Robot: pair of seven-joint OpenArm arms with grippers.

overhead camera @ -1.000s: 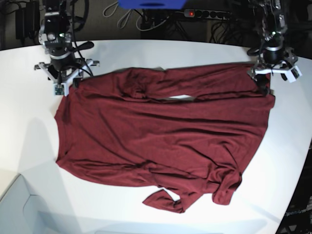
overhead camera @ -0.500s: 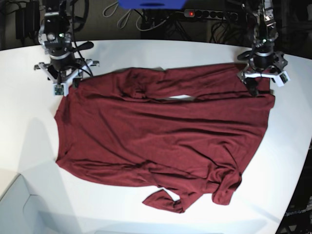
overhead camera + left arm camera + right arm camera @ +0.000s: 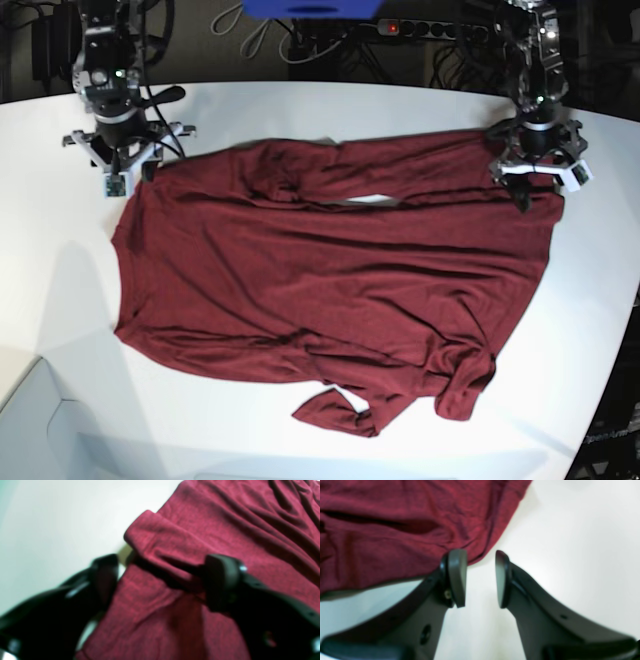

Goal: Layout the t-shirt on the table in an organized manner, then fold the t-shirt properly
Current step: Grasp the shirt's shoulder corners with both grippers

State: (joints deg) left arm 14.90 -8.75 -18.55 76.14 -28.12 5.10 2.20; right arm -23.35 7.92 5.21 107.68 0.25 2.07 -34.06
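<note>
One dark maroon-red long-sleeved jersey t-shirt (image 3: 330, 280) lies spread on the glossy white table (image 3: 60, 290), its long axis running left to right across the scene. A straight edge of the shirt sits at the right. The opposite end sits at the left, below the robot's right arm. One sleeve lies along the far edge of the body, partly bunched near the middle. The other lies crumpled along the near edge, ending in a knot of folds at the near right.

Two grippers stand over the cloth, one at each far corner. The left gripper (image 3: 162, 580), at the far right of the scene, has its two black fingers (image 3: 222, 580) parted astride a raised fold of the shirt's corner, one finger above the cloth and the other at its edge beside bare table; the blurred view does not show whether the fold is pinched. The right gripper (image 3: 478, 578), at the far left, stands released, jaws apart over bare white table with nothing between them, one finger above the shirt's edge.
</note>
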